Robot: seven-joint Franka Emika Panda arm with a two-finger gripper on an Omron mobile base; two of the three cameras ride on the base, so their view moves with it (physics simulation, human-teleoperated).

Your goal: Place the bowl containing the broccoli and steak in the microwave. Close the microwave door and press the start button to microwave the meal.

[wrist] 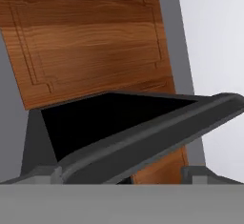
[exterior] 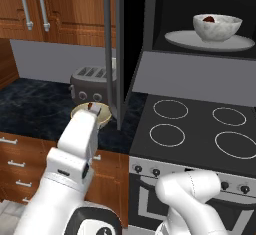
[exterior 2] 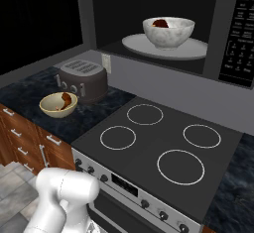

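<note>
Door edge just ahead of wide-open gripper, probably near touching, long axis across the fingertips; bowl already inside microwave, beyond the door

**Hidden and cut off**

Steak shows as a dark patch above the bowl rim; rest sits below the rim. Broccoli too small to make out. Microwave cut by top and right edges in the right base view; keypad labels unreadable. Door runs off the top of the left base view. Arm covers part of the tan bowl.
</note>
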